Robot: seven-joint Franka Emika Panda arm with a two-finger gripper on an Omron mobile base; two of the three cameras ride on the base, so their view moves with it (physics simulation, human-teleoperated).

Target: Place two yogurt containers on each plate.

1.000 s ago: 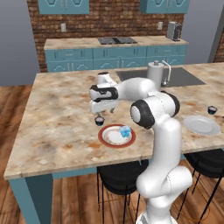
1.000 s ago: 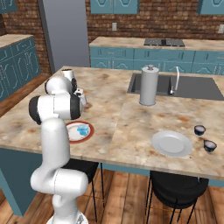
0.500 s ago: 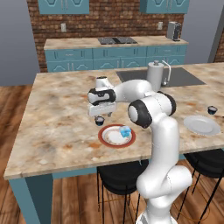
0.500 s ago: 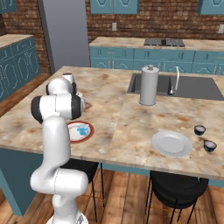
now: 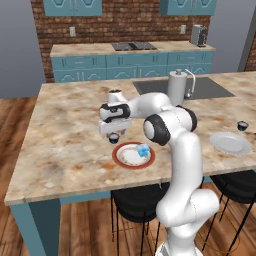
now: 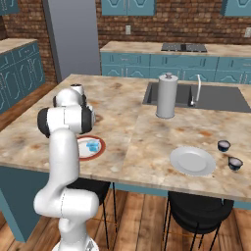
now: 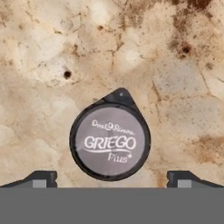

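Landmark: cream plate (image 5: 125, 159) with red-brown rim, near the front edge of the marble island counter (image 5: 70, 135).

- Light-blue boxy yogurt container (image 5: 144, 149): lying on the cream plate, toward its right side; also visible on the plate in the right base view (image 6: 91, 145).
- Dark round yogurt cup (image 5: 114, 137): on the counter just behind the cream plate's far-left rim, apart from the plate. In the hand view the cup (image 7: 110, 141) shows a grey foil lid printed "GRIEGO Plus", standing on bare marble.
- Gripper (image 5: 113, 133): poised directly over that dark cup, pointing down. Its fingertips (image 7: 41, 179) stand spread wide at either side of the cup, not touching it.
- Pale grey plate (image 5: 230, 143): well to the right of the cream plate, bare.
- Two more dark yogurt cups (image 6: 224, 145) and (image 6: 235, 163): on the counter just beyond the grey plate, on its side away from the cream plate.
- Tall grey cylinder (image 5: 176, 87): behind the cream plate, to its right, beside the sink (image 5: 205, 88).
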